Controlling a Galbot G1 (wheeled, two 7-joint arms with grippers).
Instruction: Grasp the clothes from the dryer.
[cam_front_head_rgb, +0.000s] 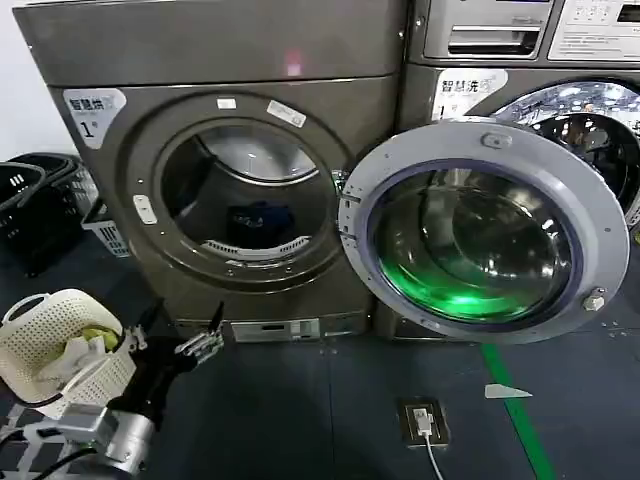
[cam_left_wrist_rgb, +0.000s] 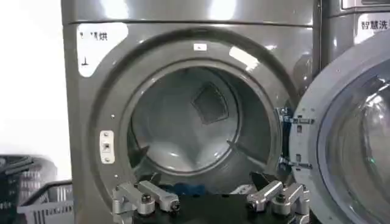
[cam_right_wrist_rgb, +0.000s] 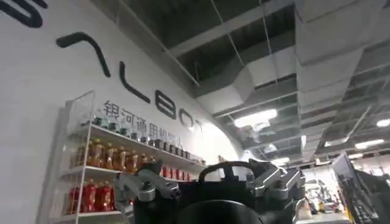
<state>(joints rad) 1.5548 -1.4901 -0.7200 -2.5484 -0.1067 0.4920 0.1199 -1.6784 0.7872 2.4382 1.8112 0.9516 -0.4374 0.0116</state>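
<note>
Inside the dryer (cam_front_head_rgb: 230, 180), low in the drum, sit the clothes (cam_front_head_rgb: 256, 224). The left gripper (cam_front_head_rgb: 178, 335) waits below the dryer's mouth, jaws wide open; next, reach in

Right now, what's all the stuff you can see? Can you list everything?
dryer: one, bronze-grey, label 1, straight ahead.
door: one, grey rim, glass, swung open to the dryer's right.
clothes: one dark blue bundle, low in the drum.
washer: one, grey, behind the door.
white basket: one, on the floor at left, yellow-green and white cloths inside.
black baskets: a stack, far left.
floor socket: one, cable plugged in.
green line: one, on the floor.
left gripper: fingers open, low before the dryer.
right gripper: fingers open, pointing at shelves and ceiling.
</note>
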